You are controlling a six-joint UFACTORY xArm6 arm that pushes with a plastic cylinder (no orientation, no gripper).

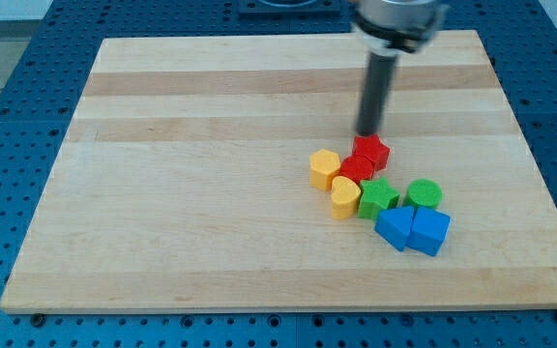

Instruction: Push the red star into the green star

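My tip (367, 133) is placed just above the red star (371, 152), near the green star (378, 197); no jaws are seen.

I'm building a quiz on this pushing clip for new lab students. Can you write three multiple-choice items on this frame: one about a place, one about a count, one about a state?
1. Where is my tip relative to the red star?
A. just toward the view's top of it
B. far toward the view's left
C. toward the view's bottom, past the blue blocks

2. How many yellow blocks lie on the board?
A. one
B. two
C. four

3. How do the blocks lie?
A. spread to all four corners
B. stacked in a tower
C. bunched in one cluster

Answers: 1 A, the rod ends at the star's upper edge. 2 B, one yellow block and another show. 3 C, all sit together right of centre, near the green star.
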